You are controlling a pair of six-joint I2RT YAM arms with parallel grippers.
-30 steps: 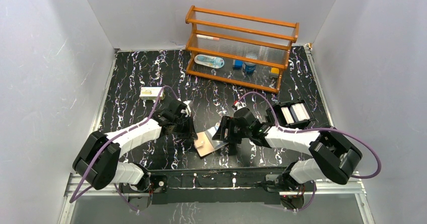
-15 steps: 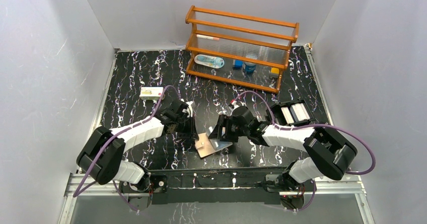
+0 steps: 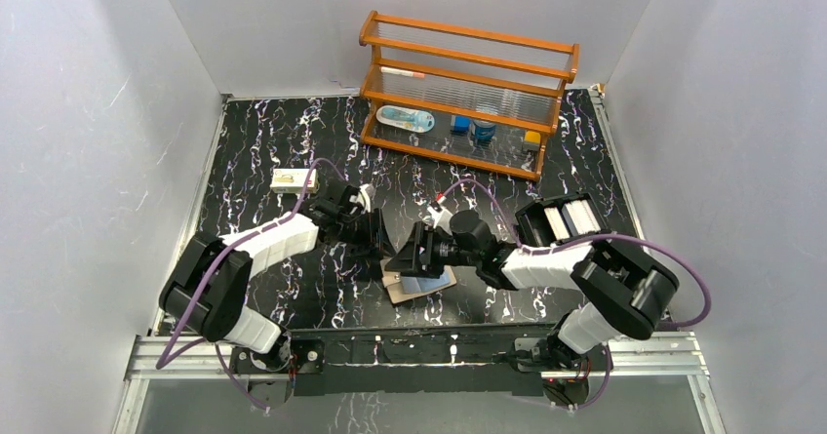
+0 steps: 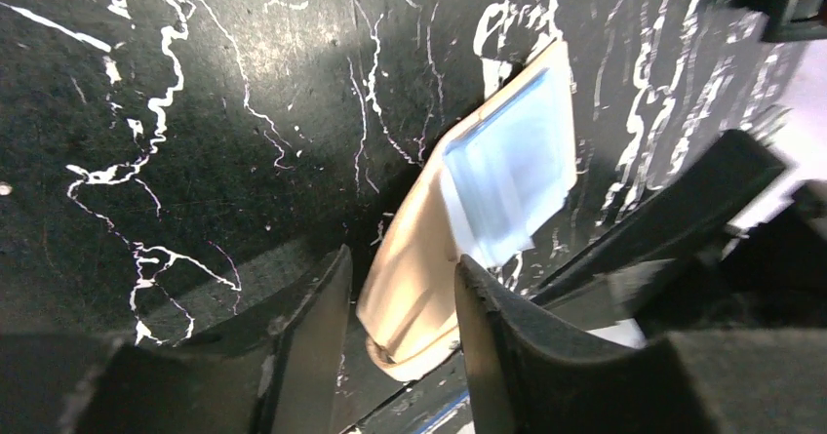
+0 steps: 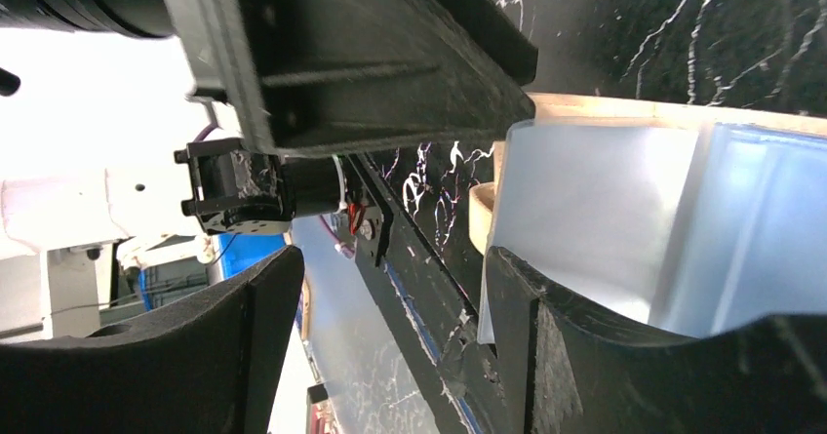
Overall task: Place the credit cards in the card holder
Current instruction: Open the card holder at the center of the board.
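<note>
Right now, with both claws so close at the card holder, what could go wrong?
1. The left claw and right claw crowd the same spot, so they may collide.
2. The light blue plastic sleeves are attached inside the tan card holder; a nudge could bend them.
3. The left claw stands open around the holder's end; closing may lift it.

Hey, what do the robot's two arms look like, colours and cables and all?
Both the left arm and right arm have white link shells with chunky black joints. A purple cable loops along each. The jaws are matte black, wedge-shaped plastic.
</note>
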